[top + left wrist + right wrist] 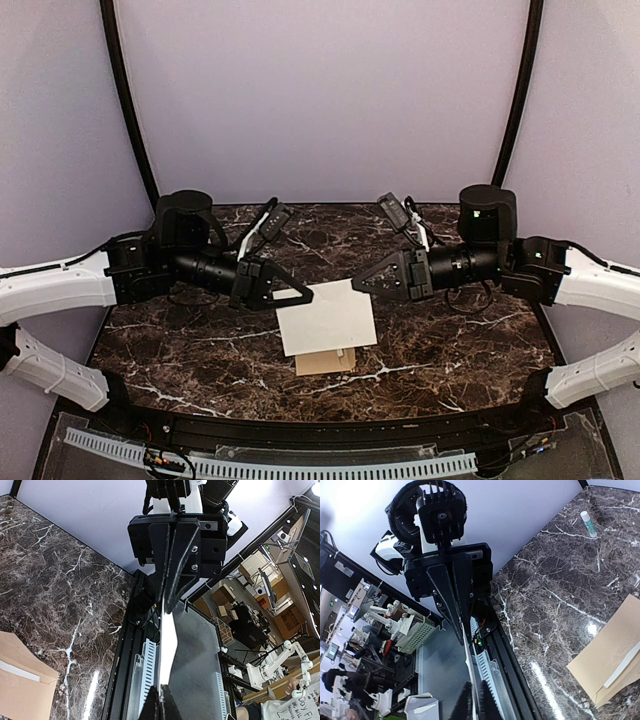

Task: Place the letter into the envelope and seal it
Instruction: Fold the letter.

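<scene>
The letter (327,317) is a pale cream sheet held in the air above the table, plain side up. My left gripper (300,295) is shut on its left corner and my right gripper (360,283) is shut on its right corner. In the left wrist view the letter (168,645) shows edge-on, running from my left gripper (163,700) to the right gripper (170,597). The right wrist view shows its thin edge (468,660) between my right gripper (476,702) and the left gripper (460,625). The brown envelope (325,362) lies flat under the letter, mostly hidden; it also shows in the wrist views (20,690) (615,652).
A small glue stick (588,523) lies on the dark marble table (180,350) far from the envelope. A black rail and a white slotted cable duct (300,465) run along the near table edge. Curved black poles stand at the back corners.
</scene>
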Motion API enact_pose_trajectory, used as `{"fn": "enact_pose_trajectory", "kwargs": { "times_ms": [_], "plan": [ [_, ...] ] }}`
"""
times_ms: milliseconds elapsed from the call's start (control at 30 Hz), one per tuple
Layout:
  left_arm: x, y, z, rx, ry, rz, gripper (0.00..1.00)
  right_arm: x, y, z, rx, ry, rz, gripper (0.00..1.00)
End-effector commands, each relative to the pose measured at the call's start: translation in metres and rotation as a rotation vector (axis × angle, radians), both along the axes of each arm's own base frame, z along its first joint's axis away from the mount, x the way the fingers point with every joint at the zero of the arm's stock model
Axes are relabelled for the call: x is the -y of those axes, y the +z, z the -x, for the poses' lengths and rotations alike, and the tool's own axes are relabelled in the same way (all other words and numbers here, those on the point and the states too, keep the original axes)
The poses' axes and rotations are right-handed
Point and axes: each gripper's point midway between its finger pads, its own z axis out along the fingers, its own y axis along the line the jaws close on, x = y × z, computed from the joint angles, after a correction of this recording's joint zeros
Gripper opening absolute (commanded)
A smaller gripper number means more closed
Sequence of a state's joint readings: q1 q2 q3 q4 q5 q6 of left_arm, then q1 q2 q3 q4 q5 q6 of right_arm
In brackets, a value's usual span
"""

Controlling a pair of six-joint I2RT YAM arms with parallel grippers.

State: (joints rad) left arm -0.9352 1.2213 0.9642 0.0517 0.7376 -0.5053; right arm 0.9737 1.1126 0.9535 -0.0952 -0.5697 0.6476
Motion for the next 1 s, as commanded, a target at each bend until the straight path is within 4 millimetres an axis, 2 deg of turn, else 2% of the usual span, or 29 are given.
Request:
{"fn": "enact_pose_trajectory", "kwargs": {
  "times_ms": [0,33,67,167,333,467,500,533,733,800,933,967],
  "plan": [
    [-0.006,0.014,0.003,0.031,0.021,0.047,0.00,0.003,0.022,-0.001,0.052,-0.027,-0.054,0.18],
    [-0.007,0.013,0.002,0.030,0.031,0.050,0.00,0.003,0.022,-0.001,0.052,-0.029,-0.059,0.31],
    [-0.007,0.016,0.000,0.033,0.047,0.065,0.00,0.005,0.022,0.000,0.051,-0.031,-0.065,0.39],
    [-0.009,0.024,-0.004,0.037,0.083,0.104,0.00,0.005,0.018,0.002,0.035,-0.028,-0.078,0.50],
    [-0.011,0.036,-0.011,0.029,0.140,0.178,0.00,0.005,0.010,0.007,-0.005,-0.005,-0.110,0.60],
    [-0.011,0.045,-0.014,0.026,0.161,0.221,0.00,0.003,0.006,0.011,-0.022,0.014,-0.116,0.62],
    [-0.011,0.046,-0.015,0.027,0.163,0.229,0.00,0.002,0.006,0.013,-0.021,0.022,-0.120,0.61],
    [-0.011,0.046,-0.015,0.026,0.166,0.230,0.00,0.002,0.007,0.014,-0.020,0.028,-0.122,0.56],
    [-0.010,0.044,-0.017,0.018,0.169,0.222,0.00,0.000,0.006,0.011,-0.015,0.012,-0.111,0.00],
    [-0.010,0.039,-0.018,0.017,0.175,0.195,0.02,0.001,0.006,0.007,-0.008,-0.013,-0.100,0.00],
    [-0.016,0.036,-0.019,0.041,0.201,0.161,0.21,0.006,0.010,0.005,0.011,-0.039,-0.106,0.00],
    [-0.017,0.037,-0.020,0.046,0.211,0.159,0.22,0.007,0.011,0.005,0.013,-0.043,-0.107,0.00]
  ]
}}
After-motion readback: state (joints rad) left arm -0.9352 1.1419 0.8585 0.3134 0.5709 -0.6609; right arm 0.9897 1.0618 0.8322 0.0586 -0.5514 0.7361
